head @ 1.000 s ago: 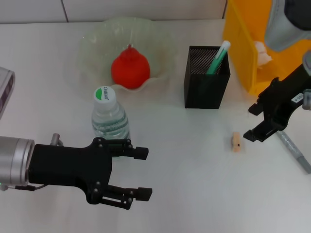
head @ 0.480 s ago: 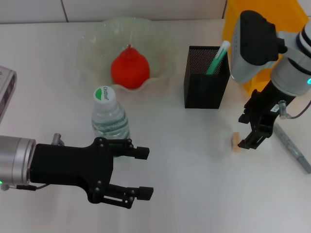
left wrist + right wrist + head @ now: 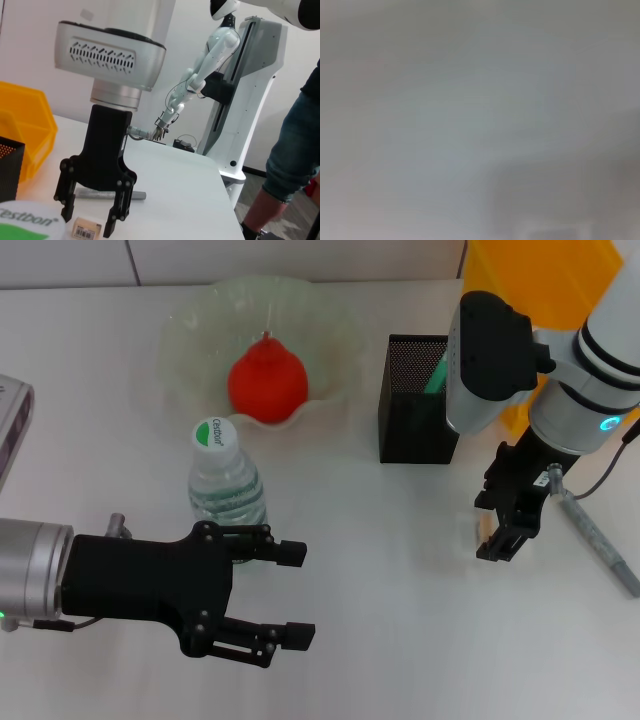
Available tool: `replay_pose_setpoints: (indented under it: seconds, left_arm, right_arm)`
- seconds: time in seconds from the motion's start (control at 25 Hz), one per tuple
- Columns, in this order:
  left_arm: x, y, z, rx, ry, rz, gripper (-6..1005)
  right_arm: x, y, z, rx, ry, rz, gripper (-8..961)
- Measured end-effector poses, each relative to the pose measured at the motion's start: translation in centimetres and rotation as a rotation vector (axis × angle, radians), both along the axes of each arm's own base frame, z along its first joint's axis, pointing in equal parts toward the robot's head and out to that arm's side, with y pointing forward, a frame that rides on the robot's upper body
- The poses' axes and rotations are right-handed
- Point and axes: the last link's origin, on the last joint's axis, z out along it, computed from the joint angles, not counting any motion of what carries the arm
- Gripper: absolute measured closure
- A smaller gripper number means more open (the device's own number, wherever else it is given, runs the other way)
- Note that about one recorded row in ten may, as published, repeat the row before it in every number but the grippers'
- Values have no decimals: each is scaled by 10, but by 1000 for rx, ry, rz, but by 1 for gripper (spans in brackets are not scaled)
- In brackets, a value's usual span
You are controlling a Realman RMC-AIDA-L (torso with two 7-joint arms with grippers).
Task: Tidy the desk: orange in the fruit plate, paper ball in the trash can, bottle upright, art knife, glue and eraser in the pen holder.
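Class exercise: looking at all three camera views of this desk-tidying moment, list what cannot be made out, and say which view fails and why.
- Eraser: in the head view the right gripper partly covers it; the left wrist view shows it between the open fingers, contact unclear.
- Trash can: its inside is hidden in the head view by the right arm.
- Right wrist view: a uniform grey blur, nothing recognisable.
- Bottle: its base is hidden behind the left gripper.

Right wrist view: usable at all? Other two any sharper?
Right wrist view: uniform grey blur, nothing identifiable. Head view: sharp, even light, soft shadows; eraser partly hidden behind the right tool. Left wrist view: that tool and the eraser crisp, bottle cap blurred up close.
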Motion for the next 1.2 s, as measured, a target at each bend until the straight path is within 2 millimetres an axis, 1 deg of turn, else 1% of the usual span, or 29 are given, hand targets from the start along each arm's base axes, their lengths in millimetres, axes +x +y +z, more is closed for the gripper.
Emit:
replay_pose_setpoints:
  seconds: [0.4,0.68,0.8,0.84,0.88,0.92,0.96,1.08,1.2]
  left_arm:
    - [-1,0,0,1,5,2,153]
    - [0,0,0,1,5,1,153]
    - [-1,0,0,0,4,2,153]
    - [-1,0,0,0,4,2,153]
    - [-1,0,0,-2,4,7,153]
    - [-1,0,0,-3,3,10,153]
    - [-1,0,0,-3,2,10,153]
    - [-1,0,0,-5,2,9,153]
    - [0,0,-1,-10,2,5,153]
  right_arm:
    - [4,-1,-5,-1,0,-8,354]
    - [3,0,-5,5,1,-5,475]
    - [0,-2,-1,3,8,-14,527]
    - [-3,-4,2,-1,14,-16,544]
    - [-6,-6,7,-4,26,-19,541]
    - [-16,-8,24,19,76,-10,538]
    - [-16,-8,24,19,76,-10,534]
    - [-36,-8,58,94,158,21,525]
    - [-51,-3,86,191,205,57,515]
